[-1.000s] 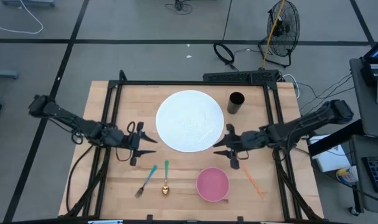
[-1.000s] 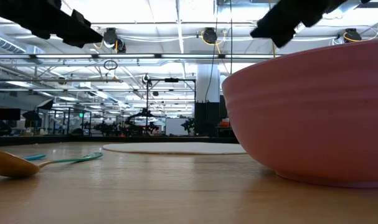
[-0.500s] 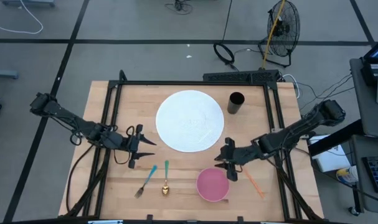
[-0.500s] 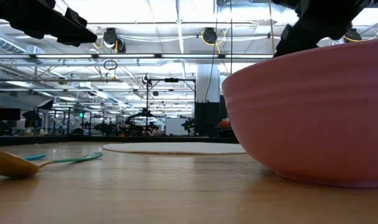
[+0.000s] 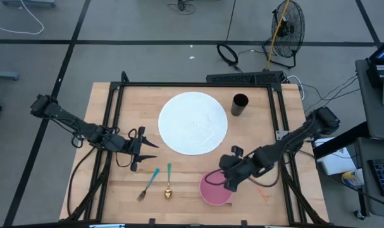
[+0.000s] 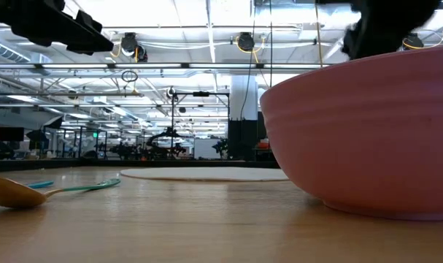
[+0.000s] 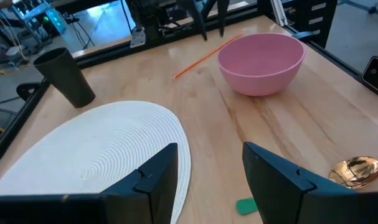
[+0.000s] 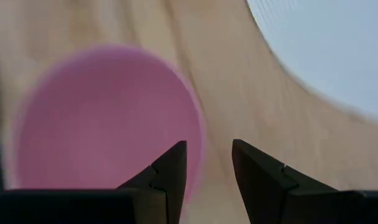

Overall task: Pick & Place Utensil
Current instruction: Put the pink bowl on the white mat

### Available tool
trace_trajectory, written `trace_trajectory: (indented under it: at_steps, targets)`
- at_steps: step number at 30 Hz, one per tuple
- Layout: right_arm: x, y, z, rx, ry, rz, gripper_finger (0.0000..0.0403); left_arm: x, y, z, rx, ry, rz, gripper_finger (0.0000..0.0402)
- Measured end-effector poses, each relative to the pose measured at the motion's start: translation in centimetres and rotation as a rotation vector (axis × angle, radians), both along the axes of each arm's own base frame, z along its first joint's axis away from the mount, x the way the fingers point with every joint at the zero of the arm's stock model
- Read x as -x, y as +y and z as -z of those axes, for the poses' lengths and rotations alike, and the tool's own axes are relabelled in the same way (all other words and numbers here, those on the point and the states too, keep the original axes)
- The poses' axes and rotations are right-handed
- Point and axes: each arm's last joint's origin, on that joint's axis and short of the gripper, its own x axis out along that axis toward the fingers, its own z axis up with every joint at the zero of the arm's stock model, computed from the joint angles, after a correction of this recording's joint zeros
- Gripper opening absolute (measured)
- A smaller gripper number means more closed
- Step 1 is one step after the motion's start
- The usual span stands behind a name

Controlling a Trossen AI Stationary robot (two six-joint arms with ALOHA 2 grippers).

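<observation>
A pink bowl stands near the table's front edge, and also shows in the low view. Left of it lie a gold spoon with a green handle and a teal fork, flat on the wood. A thin orange stick lies right of the bowl. My right gripper hovers open above the bowl's right rim, pointing steeply down, touching nothing. My left gripper waits open above the table, left of the white round mat.
A black cup stands at the mat's far right. The black frame rails run along the table's left, right and far sides. In the left wrist view the spoon's bowl lies near my left gripper. Bare wood lies between mat and utensils.
My right gripper has swung from beside the mat's right edge toward the table's near edge and a little left, sinking over the pink bowl. It has tipped from a shallow slant to steeply downward. Its fingers stay apart. The utensils and bowl have not moved.
</observation>
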Motion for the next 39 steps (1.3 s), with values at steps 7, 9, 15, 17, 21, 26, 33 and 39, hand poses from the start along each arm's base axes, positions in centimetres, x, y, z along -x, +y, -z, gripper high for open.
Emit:
trace_trajectory:
  at_steps: [7,9,15,17,21,26,33,39]
  targets:
    - [-0.4,-0.1,1.2,-0.044,0.066,0.073,0.0125,0.0,0.0,0.0,0.005,0.003,-0.003,0.0186]
    - [-0.4,-0.2,1.0,-0.051,0.054,0.076,0.0125,0.0,0.0,0.0,0.002,0.003,-0.001,0.0186]
    - [-0.5,-0.6,1.0,-0.038,0.059,0.071,0.0125,0.0,0.0,0.0,-0.002,0.003,0.000,0.0186]
    - [-0.7,-0.5,0.9,-0.030,0.045,0.043,0.0125,0.0,0.0,0.1,-0.003,0.007,0.000,0.0186]
    - [-0.7,-0.3,1.1,0.009,0.044,-0.035,0.0125,0.0,0.0,0.1,-0.001,0.009,-0.001,0.0186]
    - [-0.7,-0.1,1.4,0.031,0.025,-0.103,0.0125,0.0,0.0,0.1,0.000,0.009,-0.001,0.0186]
    - [-0.3,-0.8,3.2,-0.009,0.048,-0.060,0.0126,0.0,0.0,0.1,0.001,0.010,-0.002,0.0186]
    - [-0.1,-1.2,4.1,-0.084,0.081,-0.024,0.0126,0.0,0.0,0.1,-0.002,0.010,-0.001,0.0186]
